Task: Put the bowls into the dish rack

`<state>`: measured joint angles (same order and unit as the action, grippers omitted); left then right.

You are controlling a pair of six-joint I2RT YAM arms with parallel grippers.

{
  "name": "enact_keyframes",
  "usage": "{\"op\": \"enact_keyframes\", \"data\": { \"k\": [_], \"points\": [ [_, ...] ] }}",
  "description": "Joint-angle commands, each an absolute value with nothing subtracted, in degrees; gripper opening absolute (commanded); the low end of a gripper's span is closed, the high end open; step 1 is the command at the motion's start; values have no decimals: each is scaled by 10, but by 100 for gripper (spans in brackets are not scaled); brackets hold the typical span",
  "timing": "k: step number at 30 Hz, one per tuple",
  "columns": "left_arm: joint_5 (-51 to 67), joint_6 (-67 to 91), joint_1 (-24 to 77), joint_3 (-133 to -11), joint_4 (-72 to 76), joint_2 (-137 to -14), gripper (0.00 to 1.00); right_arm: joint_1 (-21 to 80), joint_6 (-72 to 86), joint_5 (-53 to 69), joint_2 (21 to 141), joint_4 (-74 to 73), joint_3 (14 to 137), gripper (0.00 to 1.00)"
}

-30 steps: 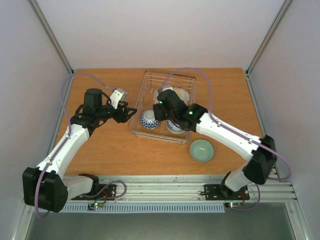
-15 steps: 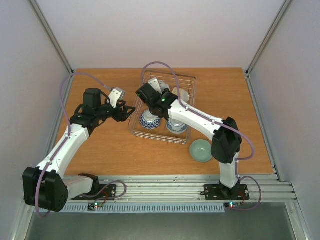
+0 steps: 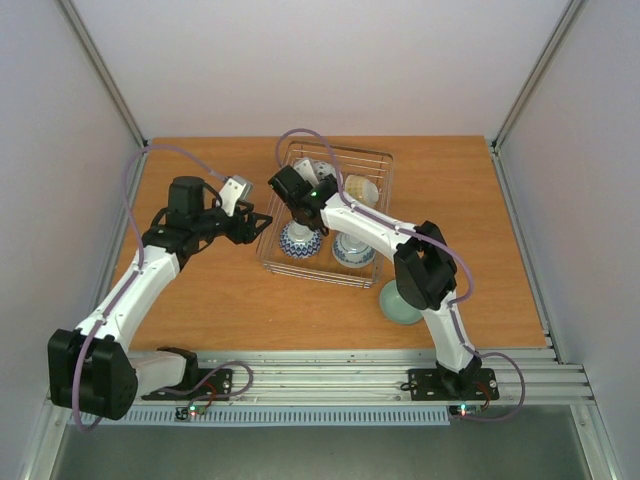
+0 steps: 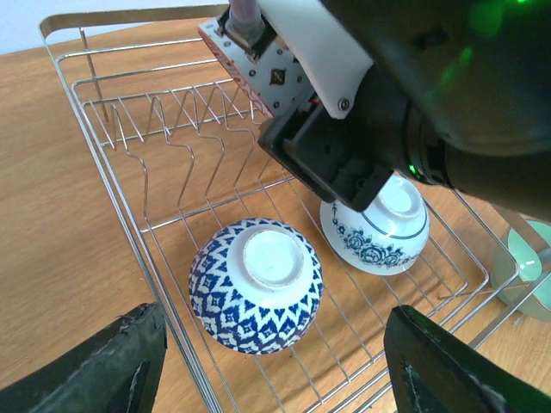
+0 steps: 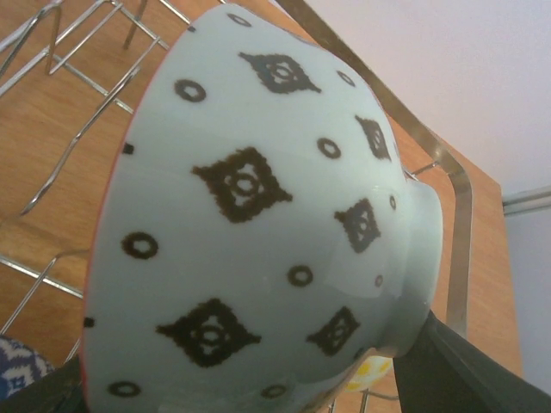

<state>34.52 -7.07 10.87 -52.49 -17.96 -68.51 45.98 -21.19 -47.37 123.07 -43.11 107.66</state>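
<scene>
I see the white diamond-and-ring bowl [image 5: 258, 215] filling the right wrist view, tipped on its side with its foot toward the right of the frame. It is clamped between the right gripper [image 5: 250, 383] fingers [image 5: 456, 370], which show at the two lower corners. Rack wires and the rim run behind it. I cannot tell whether it touches them.

In the top view the dish rack [image 3: 340, 146] sits at upper centre, and the right gripper is over its upper-left part. Inside the rack:
- the blue-and-white lattice bowl [image 4: 256, 297], upside down, lower left;
- the floral bowl [image 4: 379, 232], upside down, just beside it to the right;
- the cream-yellow bowl [image 3: 362, 190], upper right.

The upright prongs [image 4: 181, 155] stand beyond the lattice bowl.

The pale green bowl [image 3: 398, 305] rests upright on the wooden table [image 3: 200, 290] outside the rack's lower-right corner, partly hidden by the right arm.

The left gripper [image 4: 275, 370] hangs at the rack's left side, jaws spread wide, holding nothing.
</scene>
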Motion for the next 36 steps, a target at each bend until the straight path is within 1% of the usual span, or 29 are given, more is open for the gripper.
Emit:
{"op": "enact_keyframes", "data": {
  "k": [1, 17, 18, 19, 20, 23, 24, 27, 28, 29, 30, 36],
  "points": [
    [361, -74, 105, -526, -151, -695, 70, 444, -232, -491, 1247, -403, 1114, 1],
    [366, -75, 105, -527, -150, -700, 70, 439, -218, -442, 1344, -445, 1209, 1],
    [366, -75, 105, -527, -151, -700, 70, 439, -216, -446, 1348, -445, 1210, 3],
    [366, -74, 105, -527, -151, -701, 70, 439, -216, -449, 1350, -446, 1210, 6],
    [366, -75, 105, -527, -151, -701, 70, 439, -215, -451, 1352, -446, 1210, 12],
    [367, -75, 105, -527, -151, -701, 70, 439, -209, -453, 1351, -449, 1205, 46],
    [367, -74, 105, -527, -151, -701, 70, 439, -207, -453, 1347, -447, 1199, 55],
    [368, -74, 105, -527, -150, -703, 70, 439, -204, -446, 1331, -432, 1172, 77],
    [368, -75, 105, -527, -150, -704, 70, 439, -204, -441, 1324, -426, 1164, 88],
    [369, -75, 105, -527, -150, -704, 70, 439, -203, -436, 1319, -422, 1157, 96],
    [369, -74, 105, -527, -150, -705, 70, 440, -202, -430, 1313, -420, 1151, 98],
    [367, -74, 105, -527, -151, -704, 70, 442, -194, -385, 1242, -377, 1079, 99]
  ]
}}
